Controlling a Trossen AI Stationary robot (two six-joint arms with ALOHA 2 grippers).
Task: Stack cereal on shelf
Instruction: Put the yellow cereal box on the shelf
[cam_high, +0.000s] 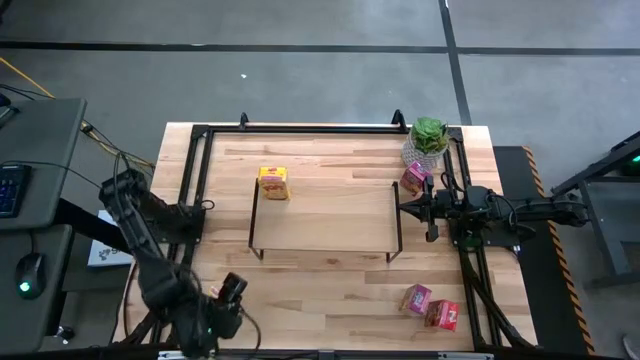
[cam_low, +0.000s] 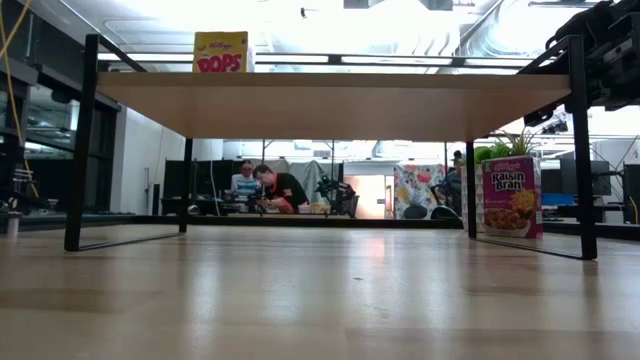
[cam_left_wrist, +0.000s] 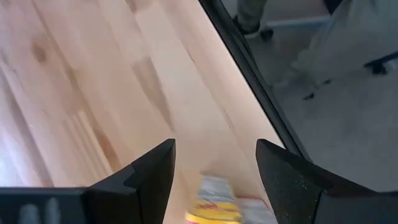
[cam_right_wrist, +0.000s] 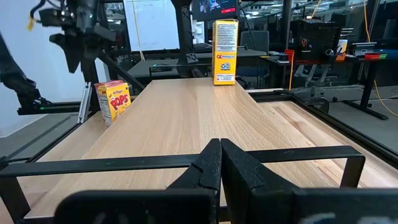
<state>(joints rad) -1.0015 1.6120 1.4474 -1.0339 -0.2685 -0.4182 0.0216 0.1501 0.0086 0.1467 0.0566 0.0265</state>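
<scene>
Only one cereal box stands on the shelf; the nearest loose box lies just beside the right hand.

One yellow box is seen on the shelf near its far left corner, while a magenta box stands on the worktop just off the shelf's right end, beside the potted plant. From the right hand, whose fingers are pressed together on nothing at the shelf's right edge, that box lies slightly farther back. Two more boxes, magenta and red, lie near the front right. The left hand is held open, empty, at the front left corner, over a yellow box.
</scene>
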